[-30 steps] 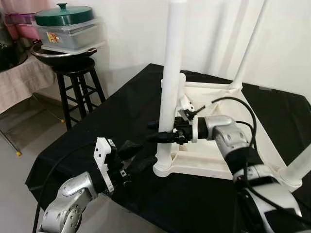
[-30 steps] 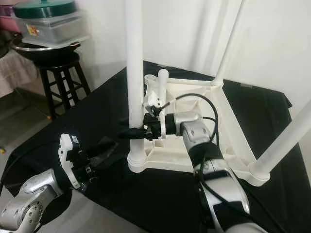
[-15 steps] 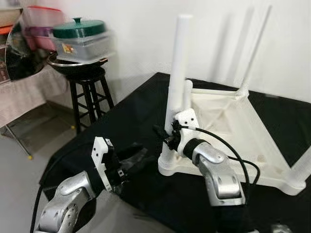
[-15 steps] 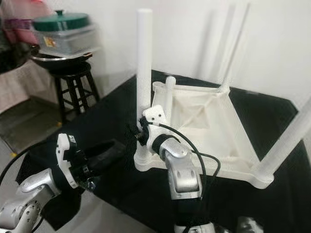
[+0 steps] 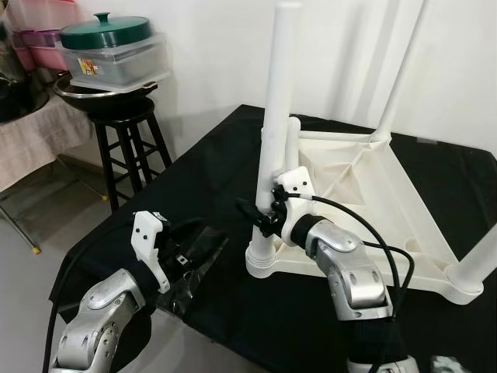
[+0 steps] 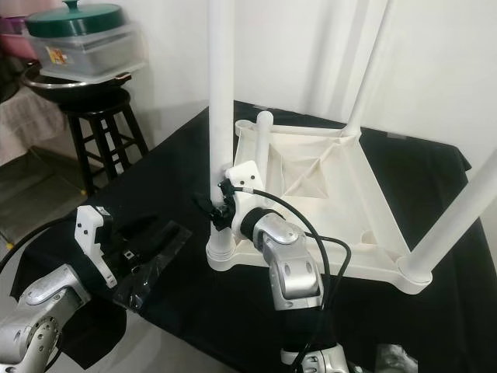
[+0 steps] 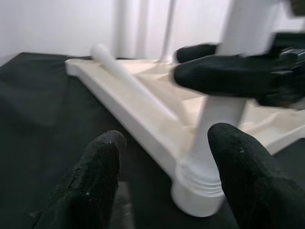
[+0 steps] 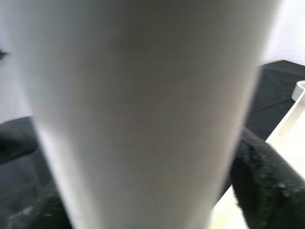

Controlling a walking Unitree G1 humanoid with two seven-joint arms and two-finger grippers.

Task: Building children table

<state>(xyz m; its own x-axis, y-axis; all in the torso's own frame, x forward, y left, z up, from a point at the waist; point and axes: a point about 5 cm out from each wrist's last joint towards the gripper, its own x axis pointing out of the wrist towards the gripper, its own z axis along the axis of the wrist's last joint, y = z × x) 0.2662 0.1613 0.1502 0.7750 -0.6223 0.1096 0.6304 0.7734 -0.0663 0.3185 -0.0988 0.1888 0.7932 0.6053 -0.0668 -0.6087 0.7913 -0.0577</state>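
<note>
Here right hand [image 5: 260,214] clamps smooth white tubular leg [image 5: 273,116] (matte plastic); left hand [image 5: 194,249] open, empty.

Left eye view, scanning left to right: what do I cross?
Wooden stool carrying the green-lidded container → left gripper → near upright table leg with the right gripper on it → upturned white tabletop → corner leg at the right edge.

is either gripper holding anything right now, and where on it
The right gripper is clamped on the near white table leg, low down just above its socket. The left gripper is open and holds nothing.
</note>
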